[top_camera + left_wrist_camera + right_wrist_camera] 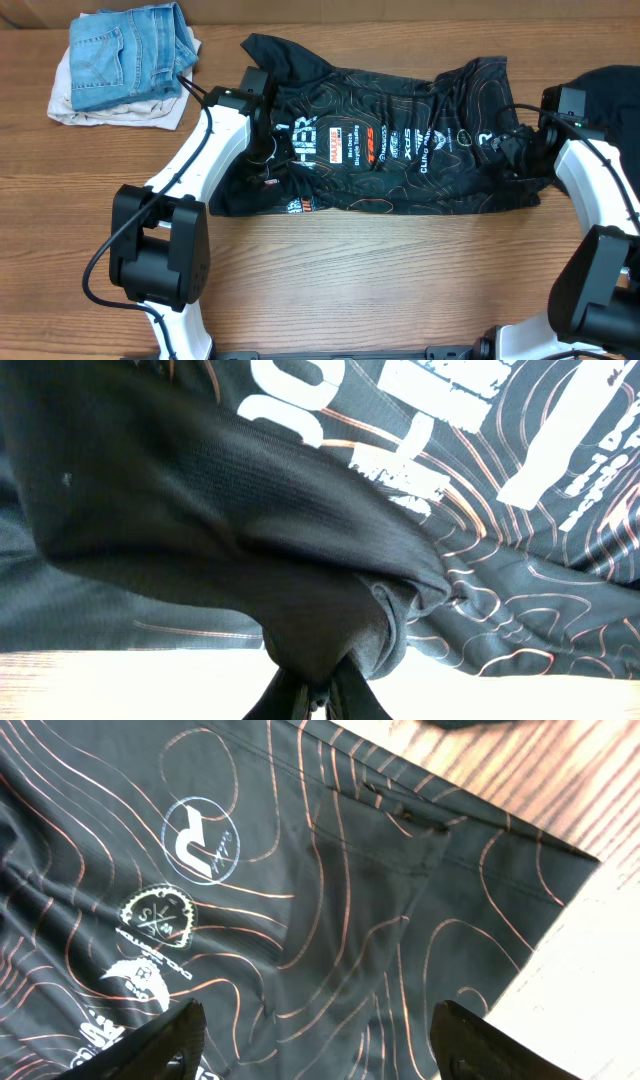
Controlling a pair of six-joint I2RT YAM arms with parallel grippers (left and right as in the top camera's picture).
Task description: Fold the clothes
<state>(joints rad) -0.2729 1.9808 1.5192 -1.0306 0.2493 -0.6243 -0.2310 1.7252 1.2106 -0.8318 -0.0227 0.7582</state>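
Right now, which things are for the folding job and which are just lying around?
For the job: black jersey; left tool, pinching it; right tool, open over it.
Just lying around: folded blue jeans; white cloth under them.

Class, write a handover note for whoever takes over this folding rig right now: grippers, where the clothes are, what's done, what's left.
Left gripper: shut on a bunched fold at the left end of the jersey.
Right gripper: open above the jersey's right end, holding nothing.
Jersey: spread crumpled across the table, logos up.
Done: left grasp only; no fold made.
Left: grasp the right end, fold, flatten.
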